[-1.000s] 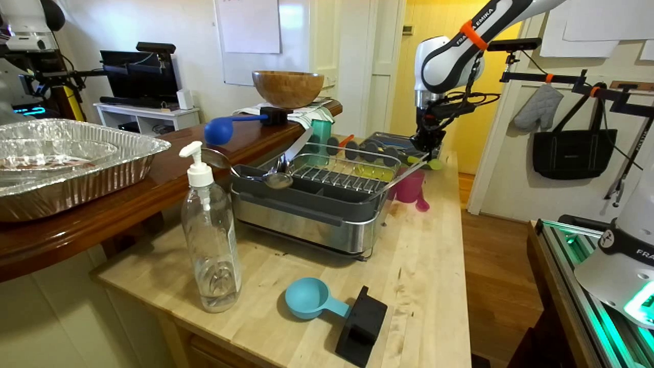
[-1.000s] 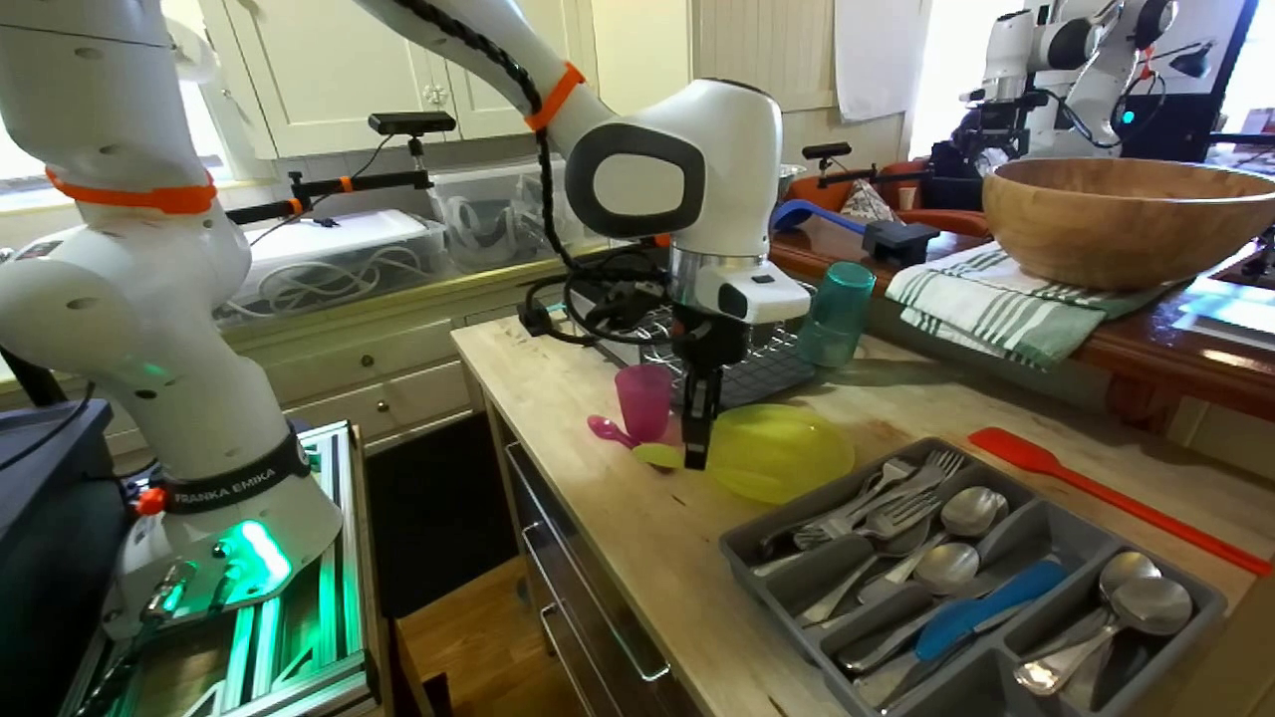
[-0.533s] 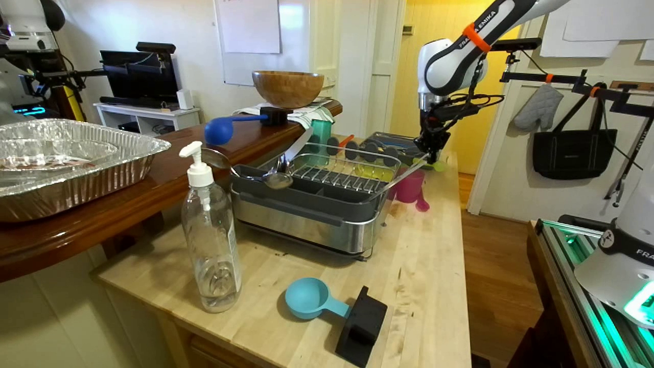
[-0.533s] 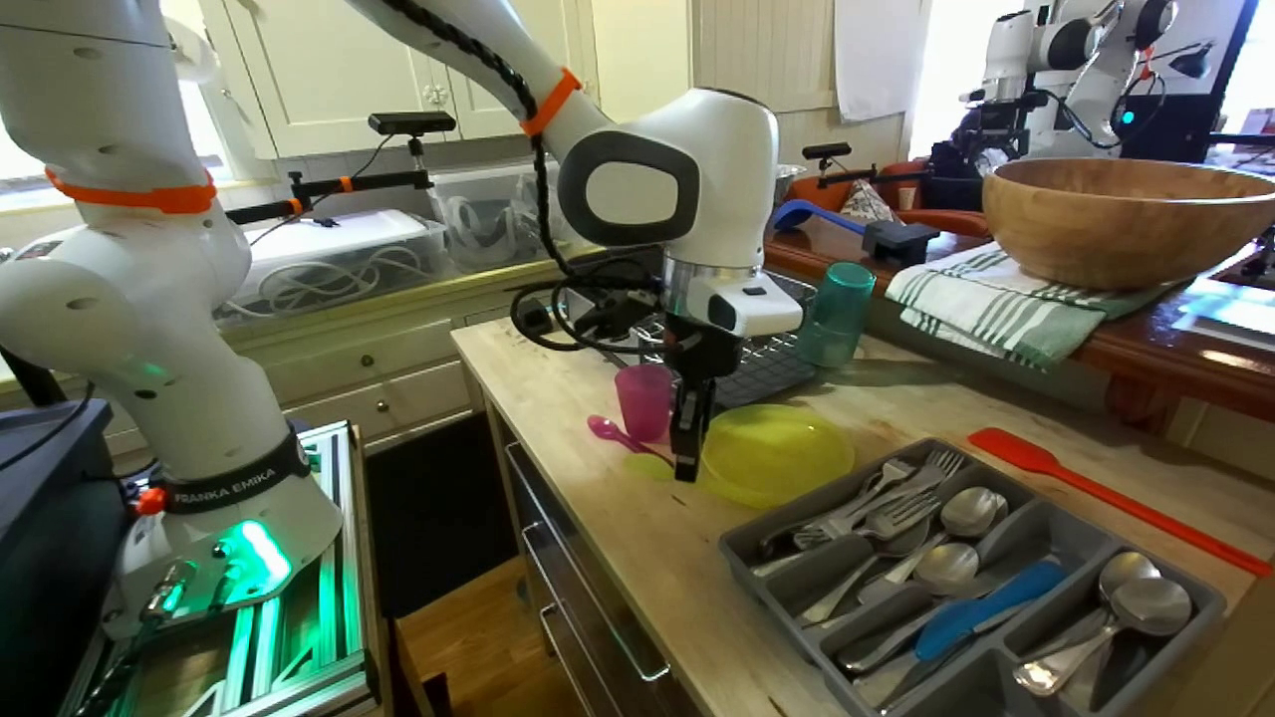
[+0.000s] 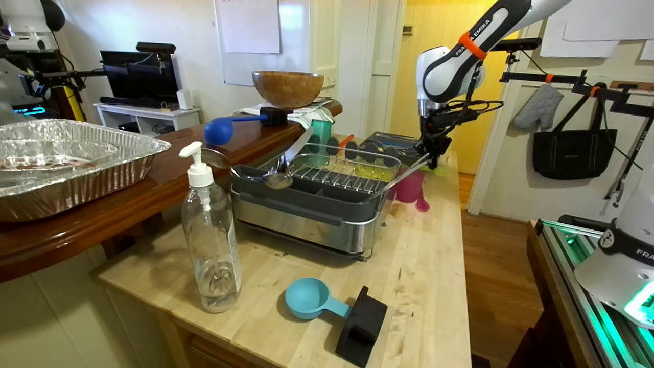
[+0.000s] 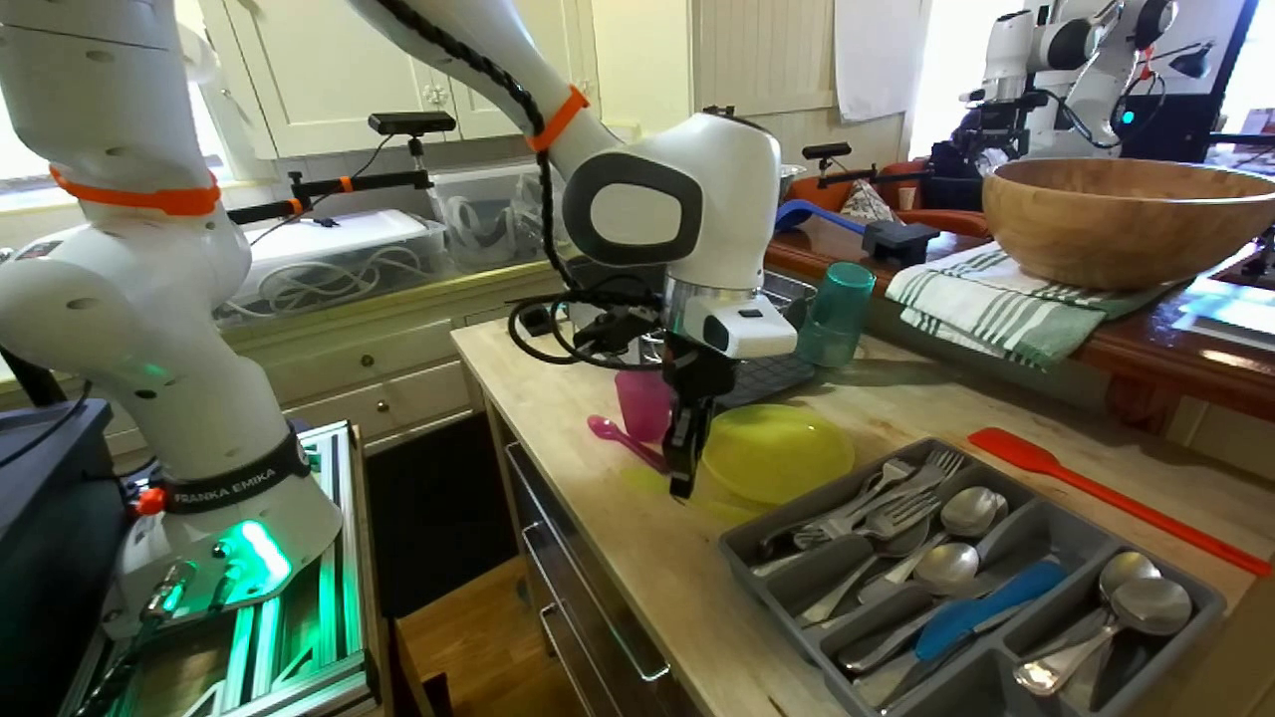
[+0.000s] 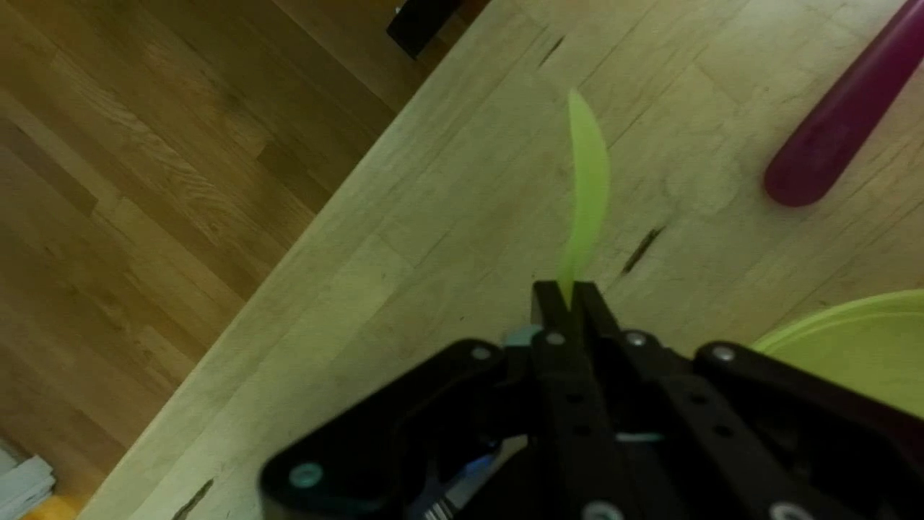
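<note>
- Held thing: a slim, curved, lime-green utensil [image 7: 590,173], apparently plastic, reaches past the tips of your gripper [image 7: 569,295] in the wrist view, tapering to a point (you see it almost edge-on, so whether it is a spoon is hard to say).
- Jaws: together, clamped on the utensil, with only its thin section between the fingertips [image 7: 546,292].
- Where it is: low over the wooden counter [image 7: 462,224], near the counter's edge, with the pink spoon [image 7: 841,128] and the yellow plate [image 7: 866,354] close by. In an exterior view it is just a pale blur; you cannot tell whether it touches the wood.
- Handling: expect it to be light, fairly stiff with slight flex, and unlikely to break. Its smooth surface may let it slip or swivel in so narrow a grip.
- Where to hold: the handle, near its balance point, would likely serve you best; which part you have is unclear.
- Arm pose: in both exterior views your arm [image 6: 722,189] slopes down to the wrist, the gripper pointing downward and leaning slightly.
- Around it: a pink cup [image 6: 642,403] stands behind; a grey cutlery tray [image 6: 1071,538] lies beyond the plate.
</note>
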You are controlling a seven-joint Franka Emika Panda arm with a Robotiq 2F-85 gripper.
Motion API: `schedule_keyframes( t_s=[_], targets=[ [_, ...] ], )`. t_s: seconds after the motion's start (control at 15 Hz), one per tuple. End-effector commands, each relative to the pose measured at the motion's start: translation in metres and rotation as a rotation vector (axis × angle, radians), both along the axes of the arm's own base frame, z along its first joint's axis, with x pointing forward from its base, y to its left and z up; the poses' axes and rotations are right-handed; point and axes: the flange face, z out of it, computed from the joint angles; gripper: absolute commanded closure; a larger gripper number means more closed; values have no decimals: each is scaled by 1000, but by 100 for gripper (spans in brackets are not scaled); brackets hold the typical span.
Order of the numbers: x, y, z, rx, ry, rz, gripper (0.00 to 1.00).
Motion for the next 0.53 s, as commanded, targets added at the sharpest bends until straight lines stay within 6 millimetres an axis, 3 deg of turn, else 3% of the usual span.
schedule_keyframes(
  t_s=[0.0, 0.27, 0.33, 0.47],
  targets=[
    [3, -3, -10, -33, -1, -30, 98],
    [6, -4, -16, -48, -10, -59, 96],
    [6, -5, -16, -53, -15, -61, 68],
    [8, -4, -13, -60, -31, -65, 61]
  ],
)
